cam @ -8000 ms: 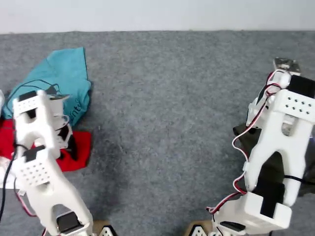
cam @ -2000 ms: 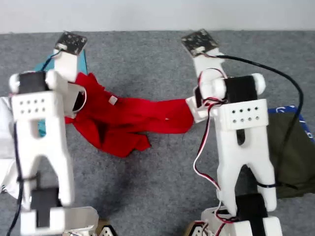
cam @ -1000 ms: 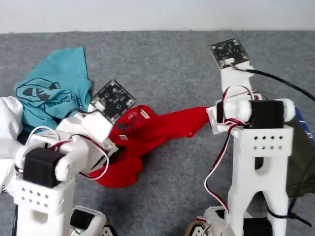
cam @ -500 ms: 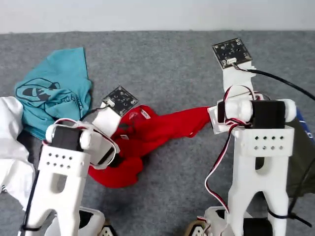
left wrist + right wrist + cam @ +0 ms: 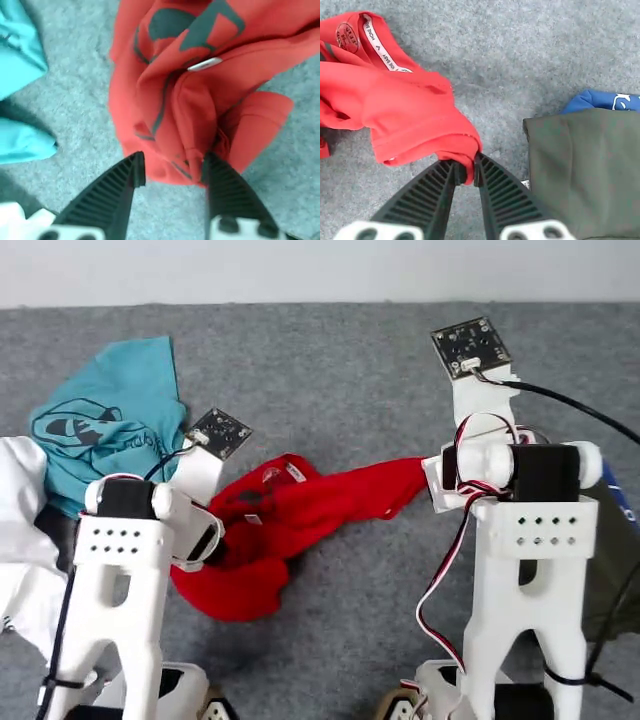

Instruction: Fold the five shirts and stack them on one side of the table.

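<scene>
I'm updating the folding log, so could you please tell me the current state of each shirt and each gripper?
red shirt: unfolded, crumpled, one edge pinched.
teal shirt: unfolded, rumpled.
white shirt: unfolded, bunched.
dark green shirt: flat with straight edges, seemingly folded.
blue shirt: mostly hidden beside the dark green shirt; cannot tell.
left gripper: open, straddling a red shirt fold.
right gripper: shut on the red shirt.

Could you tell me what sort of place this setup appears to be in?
Most likely a robotics test bench: the left arm and right arm stand at a table with a grey carpet-like cover, and loose garments, a red shirt and a teal shirt, lie on it.
</scene>
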Controlling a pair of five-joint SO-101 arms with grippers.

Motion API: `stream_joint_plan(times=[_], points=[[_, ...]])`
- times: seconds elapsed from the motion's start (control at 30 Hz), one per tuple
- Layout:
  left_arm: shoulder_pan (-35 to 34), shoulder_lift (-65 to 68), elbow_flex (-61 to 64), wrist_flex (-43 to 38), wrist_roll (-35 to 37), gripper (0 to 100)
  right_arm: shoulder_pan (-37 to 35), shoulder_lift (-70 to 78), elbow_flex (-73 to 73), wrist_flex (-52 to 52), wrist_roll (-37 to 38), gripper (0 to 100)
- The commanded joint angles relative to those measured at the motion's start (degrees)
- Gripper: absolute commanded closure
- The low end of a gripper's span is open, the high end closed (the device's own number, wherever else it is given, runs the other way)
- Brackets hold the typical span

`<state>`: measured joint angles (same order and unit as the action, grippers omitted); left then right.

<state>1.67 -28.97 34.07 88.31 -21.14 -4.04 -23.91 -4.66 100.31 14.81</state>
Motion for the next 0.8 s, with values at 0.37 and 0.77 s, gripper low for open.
stream_joint_plan(times=[0.37,0.77], points=[[5.3,0.5,1.4,-1.1,-0.3,82,1.1,-1.8,-0.2,0.7,0.6,98.8],[5.5,0.5,2.9,-1.2,-0.4,97,1.1,-1.8,-0.2,0.7,0.6,98.8]])
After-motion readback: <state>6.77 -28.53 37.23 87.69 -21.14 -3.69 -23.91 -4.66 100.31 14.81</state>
